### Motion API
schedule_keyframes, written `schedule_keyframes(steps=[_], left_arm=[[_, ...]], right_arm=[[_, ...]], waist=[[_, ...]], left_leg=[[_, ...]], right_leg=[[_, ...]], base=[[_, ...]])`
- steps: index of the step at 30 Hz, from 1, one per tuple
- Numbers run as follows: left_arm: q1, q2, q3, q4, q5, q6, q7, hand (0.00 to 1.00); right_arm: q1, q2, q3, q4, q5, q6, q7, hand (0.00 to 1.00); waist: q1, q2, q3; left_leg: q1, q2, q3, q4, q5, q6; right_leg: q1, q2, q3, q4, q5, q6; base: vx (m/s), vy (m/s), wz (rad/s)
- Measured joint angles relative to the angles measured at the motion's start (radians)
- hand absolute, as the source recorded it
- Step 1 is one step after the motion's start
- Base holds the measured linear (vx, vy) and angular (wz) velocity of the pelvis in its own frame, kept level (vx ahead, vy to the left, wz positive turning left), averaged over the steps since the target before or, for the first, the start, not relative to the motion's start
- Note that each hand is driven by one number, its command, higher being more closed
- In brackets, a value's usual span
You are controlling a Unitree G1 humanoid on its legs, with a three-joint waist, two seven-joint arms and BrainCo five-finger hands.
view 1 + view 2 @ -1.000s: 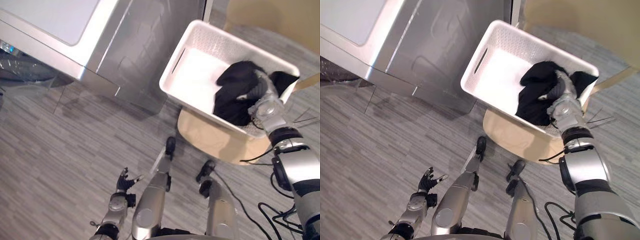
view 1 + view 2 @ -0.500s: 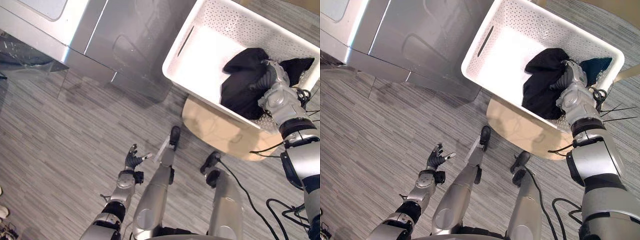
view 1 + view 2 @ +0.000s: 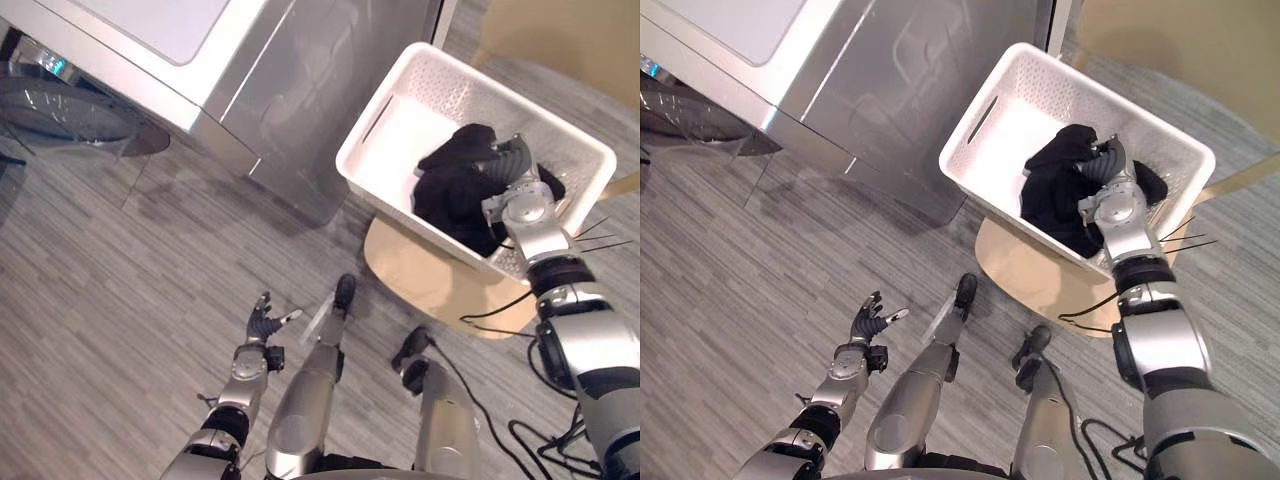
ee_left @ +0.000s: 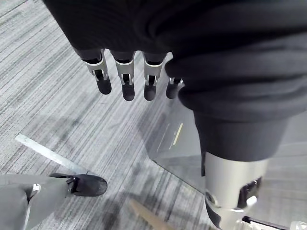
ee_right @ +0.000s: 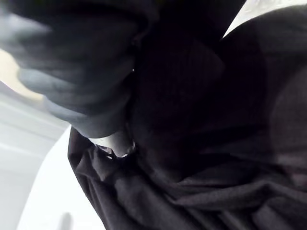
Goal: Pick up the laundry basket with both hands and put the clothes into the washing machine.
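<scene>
A white perforated laundry basket [image 3: 400, 95] stands on a round pale wooden chair seat [image 3: 420, 270], right of the silver washing machine [image 3: 250, 60]. A heap of black clothes [image 3: 450, 190] lies in the basket's near right part. My right hand [image 3: 520, 200] reaches over the near rim into the basket, its fingers curled into the black cloth [image 5: 192, 182]. My left hand [image 3: 262, 325] hangs low over the grey floor, well to the left of the basket, with its fingers [image 4: 123, 81] straight and nothing in it.
The washing machine's round glass door [image 3: 70, 110] stands open at the far left. Grey plank flooring [image 3: 120, 300] spreads between the machine and me. A beige surface [image 3: 570, 40] lies beyond the basket at the upper right.
My right hand's fingers have curled into the black clothes and gathered them. The whole picture has shifted as the camera moved. The left hand stays open.
</scene>
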State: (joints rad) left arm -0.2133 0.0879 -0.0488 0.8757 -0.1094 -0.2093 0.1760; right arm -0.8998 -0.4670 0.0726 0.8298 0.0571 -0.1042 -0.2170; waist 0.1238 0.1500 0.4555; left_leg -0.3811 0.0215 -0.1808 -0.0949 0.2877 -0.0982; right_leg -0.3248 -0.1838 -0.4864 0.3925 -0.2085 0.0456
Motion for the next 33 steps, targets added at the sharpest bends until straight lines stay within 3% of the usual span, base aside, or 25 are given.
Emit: schedule_keyframes(steps=[1,4,6,10,11,12,17,20,21,23,24,25,26,29,30,31,33], left_arm=[[0.008,0.0,0.01,0.003,0.004,0.003,0.0,0.0],[0.05,0.014,0.036,0.043,0.009,0.017,-0.001,0.0],[0.098,0.01,0.058,0.043,0.018,0.029,-0.001,0.0],[0.153,-0.001,0.061,0.042,0.035,0.031,-0.001,0.0],[0.173,-0.006,0.061,0.042,0.039,0.032,-0.001,0.0],[0.192,-0.005,0.061,0.044,0.042,0.033,-0.001,0.0],[0.235,-0.001,0.058,0.073,0.045,0.048,-0.001,0.0],[0.228,0.005,0.046,0.066,0.056,0.045,-0.001,0.0],[0.226,0.016,0.041,0.062,0.069,0.044,0.0,0.0],[0.221,0.025,0.04,0.041,0.075,0.043,0.002,0.0],[0.223,0.035,0.042,0.002,0.075,0.042,0.005,0.0],[0.222,0.036,0.042,-0.021,0.075,0.039,0.01,0.0],[0.231,0.028,0.042,-0.063,0.075,0.028,0.026,0.0],[0.271,0.006,-0.006,-0.192,0.075,0.024,0.049,0.0],[0.267,0.013,-0.052,-0.248,0.075,0.023,0.048,0.0],[0.26,0.016,-0.071,-0.269,0.079,0.02,0.047,0.0],[0.261,-0.001,-0.113,-0.379,0.105,0.005,0.039,0.0]], right_arm=[[0.017,0.018,-0.005,-0.032,0.03,-0.01,0.0,1.0],[0.138,0.136,-0.024,-0.184,0.15,-0.05,0.004,1.0],[0.263,0.229,-0.025,-0.29,0.188,-0.069,0.006,1.0],[0.439,0.351,-0.018,-0.469,0.236,-0.09,0.021,1.0],[0.494,0.388,-0.008,-0.529,0.27,-0.098,0.035,1.0],[0.529,0.412,0.007,-0.574,0.299,-0.111,0.047,1.0],[0.635,0.465,0.069,-0.787,0.399,-0.174,0.094,1.0],[0.695,0.457,0.058,-0.858,0.406,-0.207,0.106,1.0],[0.717,0.456,0.058,-0.87,0.406,-0.215,0.107,1.0],[0.738,0.455,0.071,-0.877,0.403,-0.223,0.11,1.0],[0.735,0.448,0.099,-0.877,0.399,-0.222,0.115,1.0],[0.73,0.445,0.112,-0.876,0.39,-0.222,0.116,1.0],[0.715,0.416,0.139,-0.873,0.364,-0.221,0.123,1.0],[0.707,0.374,0.175,-0.873,0.31,-0.218,0.127,1.0],[0.694,0.362,0.172,-0.87,0.301,-0.218,0.124,1.0],[0.683,0.358,0.17,-0.867,0.29,-0.218,0.125,1.0],[0.657,0.306,0.171,-0.855,0.252,-0.216,0.129,1.0]], waist=[[-0.001,-0.003,-0.002],[-0.003,-0.05,-0.044],[-0.004,-0.085,-0.105],[-0.009,-0.115,-0.181],[-0.011,-0.122,-0.21],[-0.016,-0.126,-0.232],[-0.033,-0.161,-0.258],[-0.072,-0.164,-0.259],[-0.086,-0.17,-0.263],[-0.083,-0.181,-0.269],[-0.075,-0.187,-0.274],[-0.062,-0.184,-0.274],[-0.033,-0.148,-0.272],[-0.028,-0.091,-0.274],[-0.029,-0.095,-0.268],[-0.027,-0.102,-0.264],[-0.063,-0.102,-0.264]], left_leg=[[0.008,0.002,0.004,0.0,-0.002,-0.003],[0.045,0.015,0.032,0.0,-0.02,0.001],[0.081,0.021,0.053,0.0,-0.024,0.001],[0.154,0.028,0.092,0.0,-0.051,-0.02],[0.174,0.033,0.108,0.0,-0.068,-0.011],[0.19,0.04,0.123,-0.001,-0.1,0.021],[0.244,0.056,0.187,-0.005,-0.12,0.018],[0.237,0.043,0.124,0.0,-0.119,0.024],[0.214,0.035,0.085,0.011,-0.108,0.027],[0.177,0.016,0.039,0.056,-0.099,0.023],[0.132,0.005,-0.003,0.09,-0.086,0.004],[0.116,0.01,-0.013,0.094,-0.081,-0.004],[0.083,0.044,-0.044,0.095,-0.074,-0.016],[0.052,0.101,-0.107,0.025,-0.111,-0.01],[0.042,0.1,-0.044,0.005,-0.215,0.035],[0.032,0.098,0.015,0.016,-0.228,0.067],[0.004,0.043,0.154,0.225,-0.225,0.065]], right_leg=[[0.007,0.002,0.004,-0.004,0.001,0.001],[0.039,0.019,0.029,-0.027,0.006,-0.002],[0.083,0.032,0.043,-0.068,0.021,0.004],[0.165,0.049,0.073,-0.136,0.046,0.011],[0.183,0.058,0.091,-0.155,0.052,0.012],[0.197,0.069,0.105,-0.174,0.058,0.016],[0.222,0.088,0.189,-0.193,0.088,0.018],[0.188,0.086,0.306,-0.058,0.043,0.031],[0.177,0.088,0.364,0.012,-0.001,0.047],[0.164,0.089,0.432,0.12,-0.07,0.061],[0.166,0.105,0.466,0.105,-0.115,0.041],[0.167,0.115,0.463,0.085,-0.132,0.021],[0.158,0.156,0.436,0.054,-0.125,-0.008],[0.147,0.216,0.329,0.036,-0.098,-0.051],[0.147,0.205,0.292,-0.003,-0.065,-0.082],[0.148,0.189,0.268,-0.019,-0.058,-0.088],[0.145,0.115,0.174,-0.026,-0.04,-0.097]], base=[[-0.02,-0.049,-0.22],[0.02,-0.069,-0.25],[0.05,-0.065,-0.18],[0.04,-0.034,-0.27],[-0.01,-0.024,-0.41],[-0.01,-0.019,-0.44],[-0.03,-0.01,-0.44],[-0.01,-0.035,0.69],[-0.03,-0.071,0.97],[-0.04,-0.179,1.33],[-0.05,-0.237,1.16],[-0.14,-0.273,0.69],[-0.2,-0.265,0.46],[-0.2,-0.245,0.86],[-0.21,-0.213,1.14],[-0.17,-0.158,1.28],[-0.13,-0.086,1.26]])
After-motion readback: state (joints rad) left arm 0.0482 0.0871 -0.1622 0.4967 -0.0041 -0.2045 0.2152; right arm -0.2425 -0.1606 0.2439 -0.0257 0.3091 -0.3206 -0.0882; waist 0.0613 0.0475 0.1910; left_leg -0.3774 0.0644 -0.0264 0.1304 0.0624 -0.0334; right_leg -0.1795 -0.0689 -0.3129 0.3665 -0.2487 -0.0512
